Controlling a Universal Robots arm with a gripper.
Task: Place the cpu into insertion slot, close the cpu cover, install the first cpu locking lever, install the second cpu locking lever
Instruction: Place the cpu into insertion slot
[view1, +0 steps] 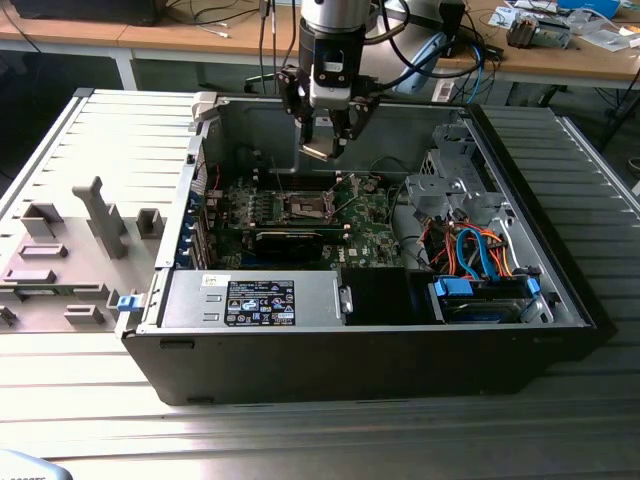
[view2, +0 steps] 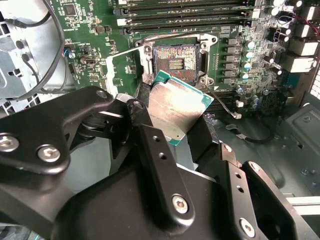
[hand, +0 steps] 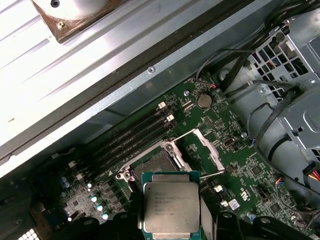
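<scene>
Pincer (view1: 322, 146) fingers are pressed together on the cpu (view2: 177, 109), which is gripped by two opposite edges and carried flat, with its metal top left bare in both wrist views. The cpu is held in the air above the socket (view2: 176, 60), apart from it and not yet seated; in the exterior view it hangs well above the socket (view1: 307, 207) inside the open computer case (view1: 400, 365), which is set on the ribbed metal desk (view1: 300, 440).

The cpu is judged to be light, stiff and thin. A pale brushed-metal lid is seen on top, with a narrow green board rim showing around it (hand: 171, 207). The smooth lid is likely to be slippery, so an edge grip on the rim, as used now, is judged the safest hold. The contact face underneath and the fine pins in the socket are thought to be fragile, so little force can be tolerated and a level, square descent is called for.

The socket is a dark square recess with a gold-toned centre, framed in grey metal. The cpu cover (hand: 214, 156), a thin metal frame with an open window, is swung up beside the socket, leaving it uncovered. A thin wire lever (view2: 220, 98) is seen just beside the socket. Long dark memory slots (hand: 135, 135) lie near the socket on the green circuit board (view2: 90, 30).
</scene>
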